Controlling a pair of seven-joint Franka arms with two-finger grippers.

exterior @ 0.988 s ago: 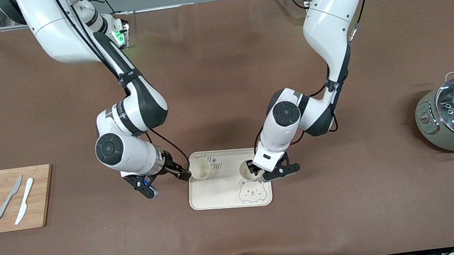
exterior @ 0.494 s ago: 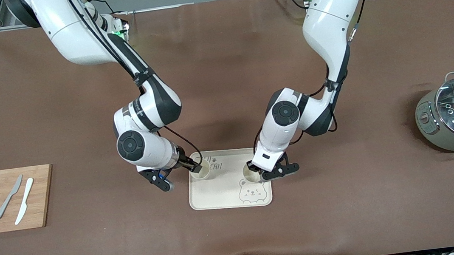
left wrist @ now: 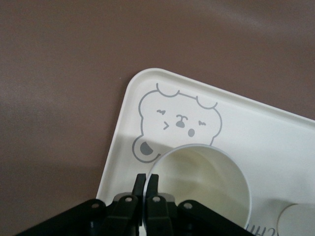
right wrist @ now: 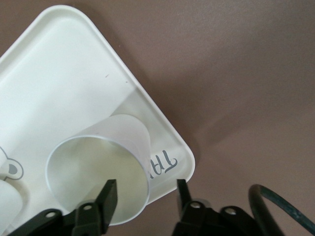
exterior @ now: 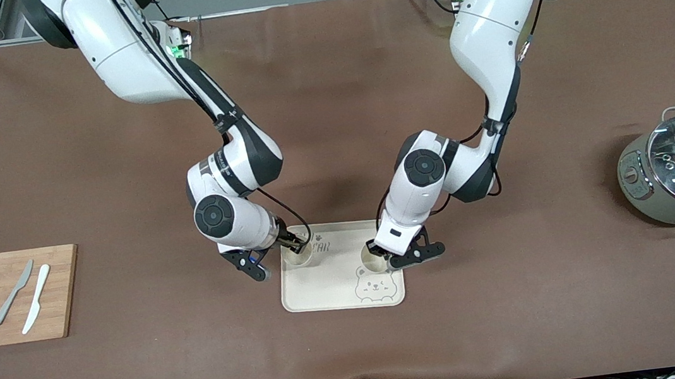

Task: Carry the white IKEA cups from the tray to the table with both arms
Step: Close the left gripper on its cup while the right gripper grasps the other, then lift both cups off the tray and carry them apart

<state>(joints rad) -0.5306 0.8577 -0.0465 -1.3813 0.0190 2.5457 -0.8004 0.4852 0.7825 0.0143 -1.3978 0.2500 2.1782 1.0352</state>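
Grey lettering printed on the cream tray [exterior: 340, 281] near its edge is only partly legible.

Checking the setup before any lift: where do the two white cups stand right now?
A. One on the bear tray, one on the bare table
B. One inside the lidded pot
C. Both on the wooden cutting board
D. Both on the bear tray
D: the cup by the bear drawing and the cup by the lettering both stand upright on the bear tray.
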